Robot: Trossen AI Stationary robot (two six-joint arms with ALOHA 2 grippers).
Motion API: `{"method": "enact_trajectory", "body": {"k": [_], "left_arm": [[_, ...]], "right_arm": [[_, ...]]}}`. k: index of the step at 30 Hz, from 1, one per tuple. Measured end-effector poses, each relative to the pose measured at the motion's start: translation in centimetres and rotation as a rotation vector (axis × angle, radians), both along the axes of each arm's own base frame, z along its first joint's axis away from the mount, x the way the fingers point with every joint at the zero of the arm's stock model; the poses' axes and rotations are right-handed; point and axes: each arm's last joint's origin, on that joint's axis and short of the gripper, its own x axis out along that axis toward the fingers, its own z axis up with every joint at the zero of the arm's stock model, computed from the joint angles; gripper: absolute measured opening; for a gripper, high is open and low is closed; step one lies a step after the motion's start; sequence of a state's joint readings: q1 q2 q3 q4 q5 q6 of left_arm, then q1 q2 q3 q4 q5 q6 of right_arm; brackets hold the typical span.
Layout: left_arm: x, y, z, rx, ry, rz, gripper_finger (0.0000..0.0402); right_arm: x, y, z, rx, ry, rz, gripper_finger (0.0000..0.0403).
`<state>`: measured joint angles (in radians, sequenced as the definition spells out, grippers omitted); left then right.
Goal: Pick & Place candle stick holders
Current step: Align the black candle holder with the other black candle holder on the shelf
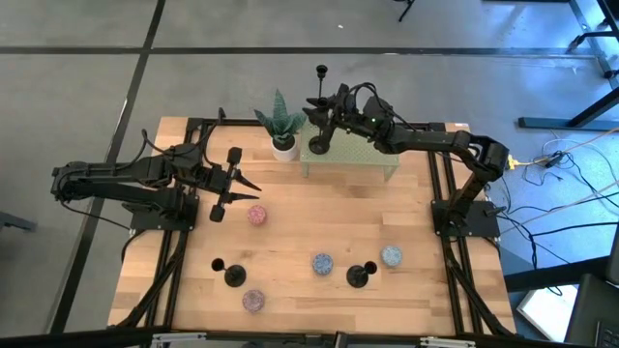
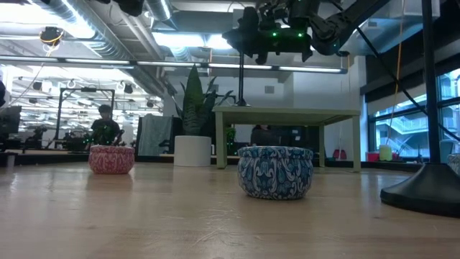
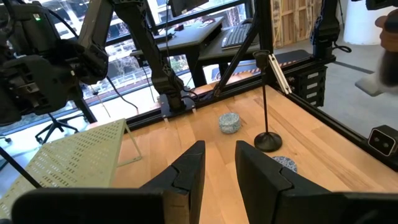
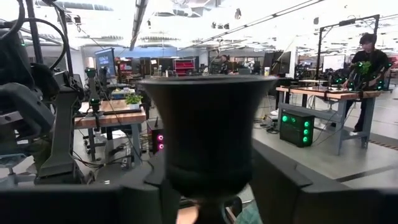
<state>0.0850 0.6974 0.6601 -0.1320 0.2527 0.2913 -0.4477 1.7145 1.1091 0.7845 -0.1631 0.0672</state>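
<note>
One black candle stick holder (image 1: 320, 97) stands upright at the left end of the pale green perforated stand (image 1: 363, 159). Its base (image 2: 241, 105) is at the stand's top. My right gripper (image 1: 324, 114) is opening around its stem, and its cup (image 4: 208, 124) fills the right wrist view. Two more holders stand on their round bases on the near part of the table, one at the left (image 1: 234, 276) and one at the right (image 1: 359, 276). My left gripper (image 1: 242, 184) hangs open and empty over the table's left half, fingers (image 3: 186, 174) pointing right. My right gripper has the holder's thin stem (image 4: 208, 214) between its two opening fingers, just below the cup. The fingers come level from the table's right side and lie across the stem. The holder is upright; I cannot tell whether its base rests on the stand or hangs just above it.
A spiky green plant in a white pot (image 1: 281, 130) stands just left of the stand. Small patterned tins lie on the table: pink (image 1: 256, 215), blue (image 1: 322, 262), light blue (image 1: 391, 255) and another (image 1: 253, 301) near the front edge. People show at benches beyond the table.
</note>
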Motion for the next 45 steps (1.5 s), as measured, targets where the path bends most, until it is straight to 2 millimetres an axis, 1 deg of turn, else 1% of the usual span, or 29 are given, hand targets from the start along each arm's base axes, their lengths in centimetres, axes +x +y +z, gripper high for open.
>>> {"method": "enact_trajectory", "body": {"k": [5,10,15,22,27,31,34,39,42,45], "left_arm": [[0.0,0.0,-0.1,-0.001,0.008,0.0,0.0084],[0.0,0.0,-0.1,-0.016,0.01,0.002,0.0084],[0.0,0.0,-0.1,-0.017,0.01,0.003,0.0084],[0.0,0.0,-0.1,-0.024,0.01,0.003,0.0084],[0.0,0.0,0.1,-0.066,0.002,0.008,0.0084],[-0.2,0.0,1.4,-0.1,-0.025,0.013,0.0084],[-0.4,-0.1,2.4,-0.107,-0.031,0.007,0.0084],[-1.3,-0.9,3.5,-0.115,0.076,-0.043,0.0084],[-2.0,-1.7,3.7,-0.131,0.182,-0.089,0.0084],[-2.4,-2.4,3.8,-0.175,0.229,-0.127,0.0084]], "right_arm": [[0.0,0.2,0.1,-0.006,0.005,0.046,0.0205],[-0.7,0.6,1.3,-0.008,0.006,0.066,0.0225],[-1.8,1.1,1.9,0.015,0.119,0.064,0.0229],[-3.4,2.0,3.1,0.039,0.212,0.067,0.023],[-4.8,2.6,3.2,0.098,0.326,0.07,0.023],[-6.1,3.2,3.7,0.133,0.395,0.072,0.023],[-7.2,4.1,4.2,0.15,0.432,0.083,0.023],[-8.6,6.5,4.6,0.187,0.529,0.138,0.023],[-8.9,8.2,4.4,0.201,0.6,0.192,0.023],[-8.8,9.9,4.2,0.196,0.637,0.25,0.023]]}}
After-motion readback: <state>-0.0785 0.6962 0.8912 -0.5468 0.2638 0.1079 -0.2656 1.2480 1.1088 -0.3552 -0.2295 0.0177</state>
